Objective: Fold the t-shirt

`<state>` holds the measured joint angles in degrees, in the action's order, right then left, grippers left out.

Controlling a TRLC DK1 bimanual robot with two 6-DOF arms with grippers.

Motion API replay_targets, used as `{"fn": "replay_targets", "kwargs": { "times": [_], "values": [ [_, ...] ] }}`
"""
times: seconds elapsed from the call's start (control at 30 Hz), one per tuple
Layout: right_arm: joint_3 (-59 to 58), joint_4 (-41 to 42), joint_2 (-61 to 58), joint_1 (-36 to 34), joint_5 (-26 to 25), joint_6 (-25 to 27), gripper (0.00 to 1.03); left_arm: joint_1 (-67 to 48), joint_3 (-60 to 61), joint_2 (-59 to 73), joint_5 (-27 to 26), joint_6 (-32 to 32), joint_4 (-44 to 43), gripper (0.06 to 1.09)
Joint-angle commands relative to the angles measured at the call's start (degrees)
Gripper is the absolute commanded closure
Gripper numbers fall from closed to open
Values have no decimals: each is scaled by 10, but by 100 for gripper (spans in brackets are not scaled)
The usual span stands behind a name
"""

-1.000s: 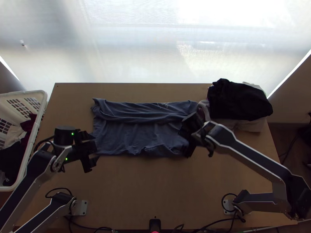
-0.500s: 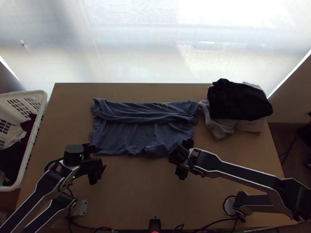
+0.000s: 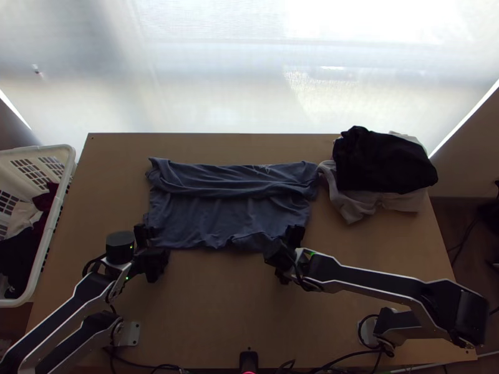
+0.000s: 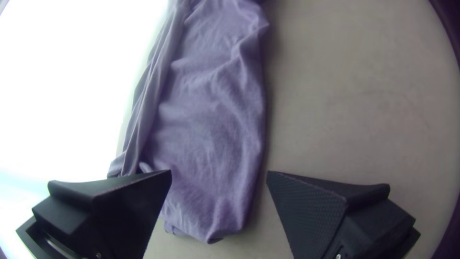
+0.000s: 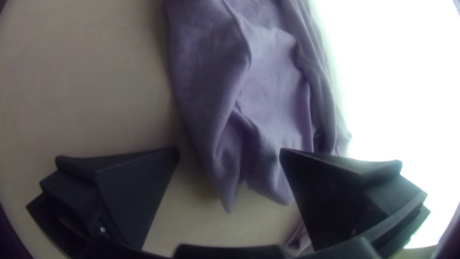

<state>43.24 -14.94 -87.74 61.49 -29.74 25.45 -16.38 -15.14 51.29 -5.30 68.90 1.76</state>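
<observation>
Both wide: L end effector (image 3: 153, 246) & R end effector (image 3: 284, 254) by t-shirt (image 3: 224, 218), near side.

On my table (image 3: 218, 311) the t-shirt (image 3: 231, 218) lies lengthwise, nearer the far edge than the near one, with its folded layer on its far half. At the far right corner is a stack of cloths (image 3: 383, 159), the lower ones sticking out under the top one towards the shirt's right end. Just past the left edge stands a basket (image 3: 63, 159), clothes inside it. My left gripper (image 3: 150, 249) is at the shirt's near left corner, my right gripper (image 3: 288, 255) by the near right one.
</observation>
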Motion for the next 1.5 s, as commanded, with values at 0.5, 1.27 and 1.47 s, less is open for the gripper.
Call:
{"fn": "replay_targets", "kwargs": {
  "times": [0.5, 1.27, 1.47],
  "values": [
    [-20, 186, -73, -25, -89, 86, 63, 43, -17, 134, -2, 8, -144, 66],
    [-18, -211, 162, -50, 212, -35, 100, 70, -224, -101, -9, -96, 490, 105],
    [-31, -240, 180, -52, 250, -42, 100, 68, -315, -105, -26, -107, 658, 105]
  ]
}}
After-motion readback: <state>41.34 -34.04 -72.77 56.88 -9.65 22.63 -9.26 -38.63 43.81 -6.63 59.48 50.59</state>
